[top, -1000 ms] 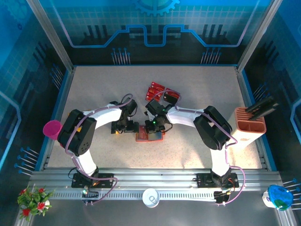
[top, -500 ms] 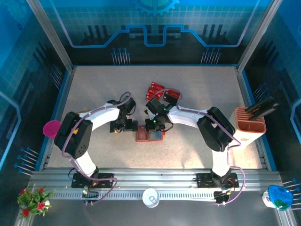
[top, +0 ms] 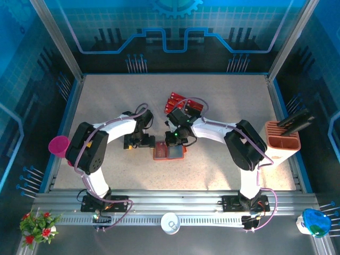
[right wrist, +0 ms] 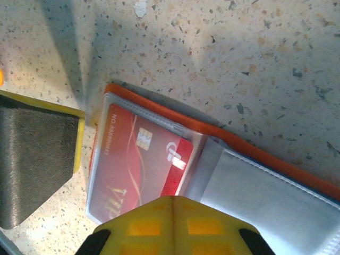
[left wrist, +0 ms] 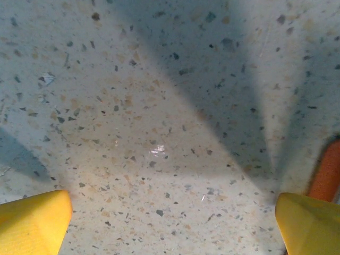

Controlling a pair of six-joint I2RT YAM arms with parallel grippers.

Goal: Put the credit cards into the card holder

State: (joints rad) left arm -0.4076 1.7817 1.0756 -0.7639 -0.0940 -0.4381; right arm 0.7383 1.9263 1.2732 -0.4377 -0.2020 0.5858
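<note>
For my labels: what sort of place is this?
Probably a robot test cell or lab, not a home: a speckled stone-look table, silver aluminium frame posts around it, and blue printed backdrop panels behind.

Speckled bench, peach slotted stand at its right edge with a dark flat piece sticking out, magenta cup off the left edge, white cup on the near rail, red flowers near-left, blue-green object near-right.
</note>
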